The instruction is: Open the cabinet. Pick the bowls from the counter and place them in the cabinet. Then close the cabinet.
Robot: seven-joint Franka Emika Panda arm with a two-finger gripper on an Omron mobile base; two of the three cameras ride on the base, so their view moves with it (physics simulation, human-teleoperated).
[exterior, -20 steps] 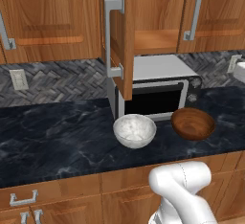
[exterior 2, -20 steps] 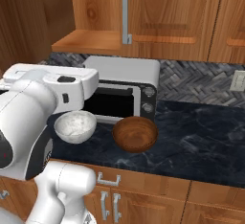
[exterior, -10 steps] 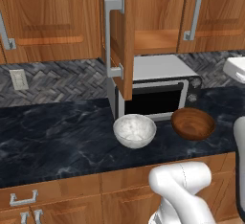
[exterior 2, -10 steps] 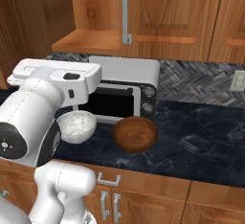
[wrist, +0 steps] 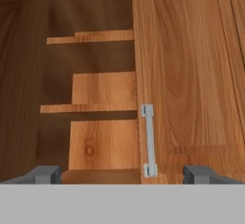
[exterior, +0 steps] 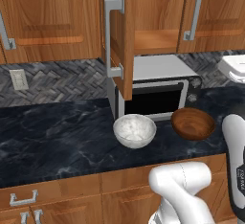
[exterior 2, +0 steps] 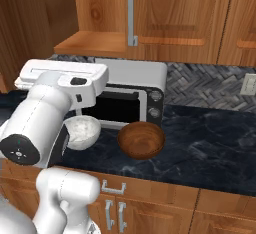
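The cabinet point(exterior: 158, 7) has its left door point(exterior: 118, 36) swung out edge-on and its right door point(exterior: 210, 12) closed; a bare wooden shelf point(exterior: 153, 41) shows inside. On the counter point(exterior: 52, 137) the whitish speckled bowl point(exterior: 134, 130) and the dark wood bowl point(exterior: 193, 123) sit side by side before the toaster oven. In the right base view my arm point(exterior 2: 45, 113) partly covers the pale bowl point(exterior 2: 86, 130); the brown bowl point(exterior 2: 141, 139) is in full view. My gripper point(wrist: 122, 175) is open and empty, facing the open cabinet interior point(wrist: 100, 94) and the closed door's handle point(wrist: 149, 141).
A silver toaster oven point(exterior: 158, 91) stands under the cabinet, right behind the bowls. Another wall cabinet point(exterior: 48, 17) hangs to the left. A wall outlet point(exterior: 19, 78) sits on the herringbone backsplash. Drawers with small handles point(exterior: 23, 198) run below the counter.
My arm has swung up and over, now slightly smaller in the right base view and showing at the right edge of the left base view. Bowls and doors have not moved.
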